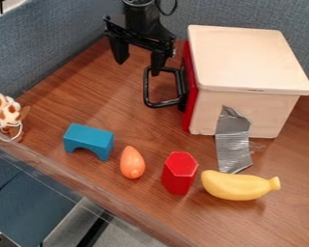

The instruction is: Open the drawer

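The gripper (pixel 139 59) is held wide, its fingers well apart, one overlapping the top of the black handle (pixel 146 88) in the view. The drawer (pixel 190 101) is placed to the gripper's lower right, its red front turned toward the view's left. The handle's long bar is aligned up and down the view, below the gripper. The drawer is housed in a wooden box (pixel 247 58); its inside is hidden.
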